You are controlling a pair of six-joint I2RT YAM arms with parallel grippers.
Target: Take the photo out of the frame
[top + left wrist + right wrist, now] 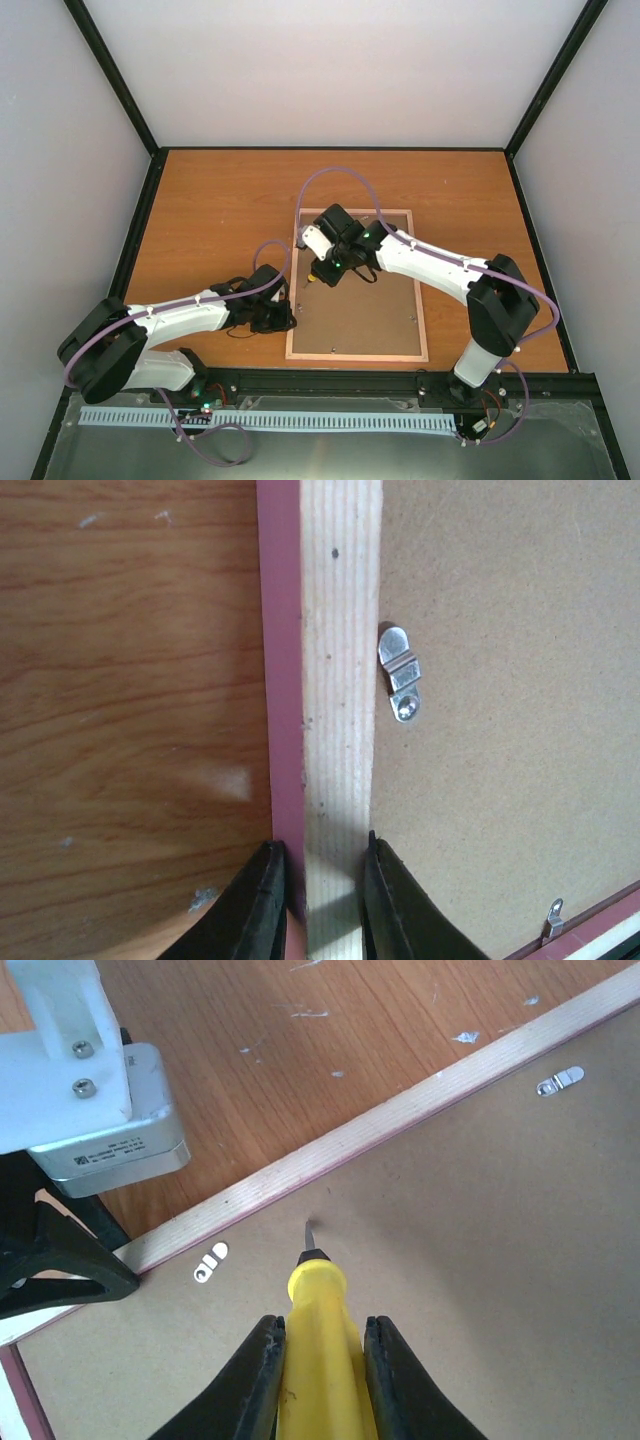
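Note:
The pink frame [356, 357] lies face down on the table, its brown backing board [375, 310] facing up. The photo is hidden under the board. My left gripper [320, 880] is shut on the frame's left rail [340, 630], one finger on the pink outer edge and the other on the inner side. My right gripper [322, 1328] is shut on a yellow-handled screwdriver [318, 1380]. Its metal tip [309, 1232] points down at the board close to the left rail. From above, the right gripper [325, 268] hovers over the frame's upper left part.
Small metal turn clips [398, 670] sit along the inside of the rail, two showing in the right wrist view [211, 1262] [560, 1082]. The wooden table [220, 210] surrounds the frame. The left arm's wrist [90, 1080] stands close beside the screwdriver.

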